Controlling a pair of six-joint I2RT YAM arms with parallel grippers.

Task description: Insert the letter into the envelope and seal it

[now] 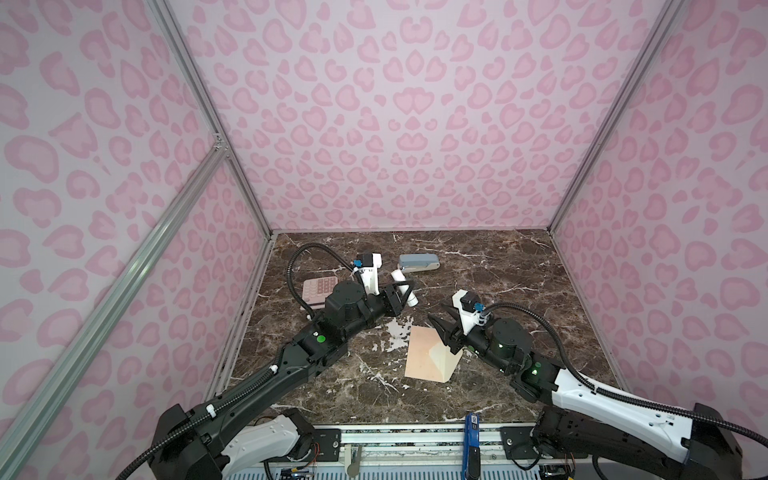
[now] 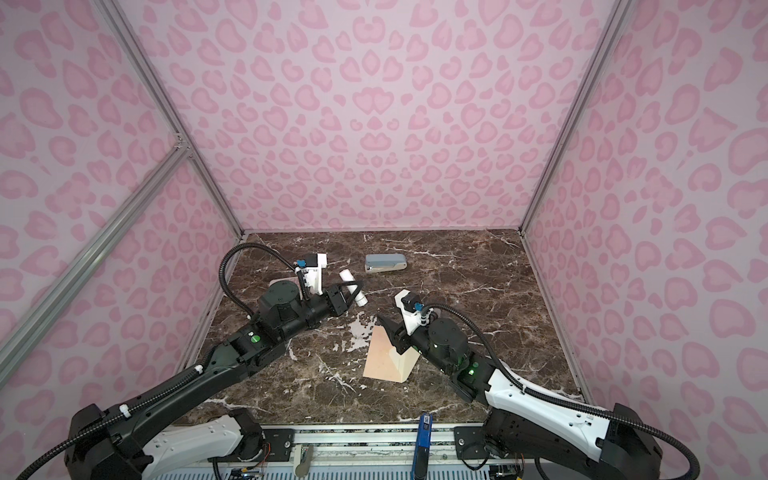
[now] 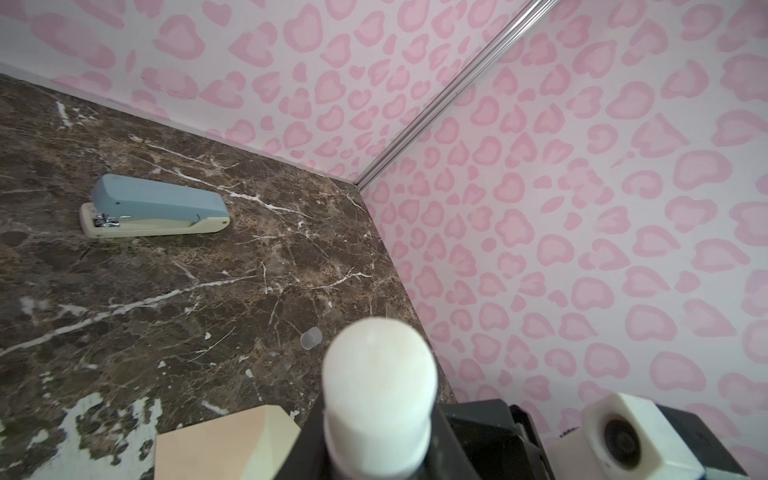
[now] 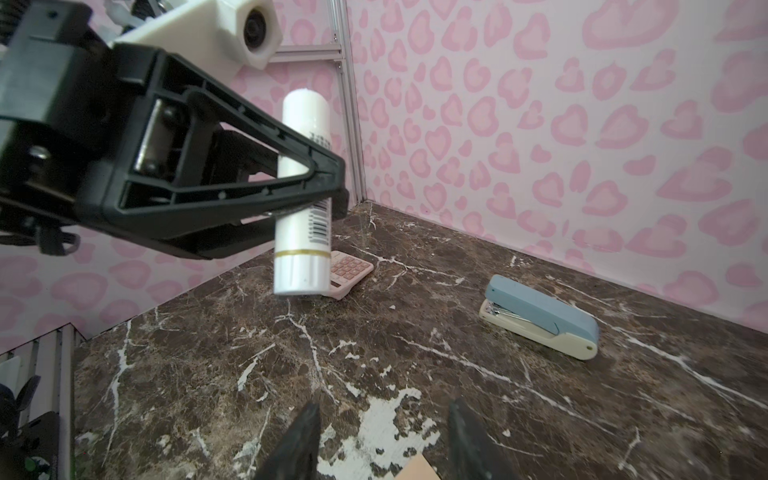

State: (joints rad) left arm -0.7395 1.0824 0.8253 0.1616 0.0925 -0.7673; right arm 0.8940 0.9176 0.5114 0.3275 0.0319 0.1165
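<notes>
The peach-pink envelope (image 1: 422, 353) lies flat on the marble table in both top views (image 2: 380, 357), its paler cream flap (image 1: 446, 361) turned towards the right arm. The letter is hidden. My right gripper (image 1: 437, 313) hovers open over the envelope's far corner, and the wrist view shows nothing between its dark fingertips (image 4: 311, 415). My left gripper (image 1: 404, 296) is raised behind the envelope. It is shut on a white glue stick (image 1: 405, 291) that stands nearly upright above the table in the right wrist view (image 4: 302, 232).
A blue and cream stapler (image 1: 417, 262) lies near the back wall. A pink calculator (image 1: 318, 286) sits at the back left, partly under the left arm. A small clear cap (image 3: 311, 337) rests on the marble. Patterned walls close in three sides.
</notes>
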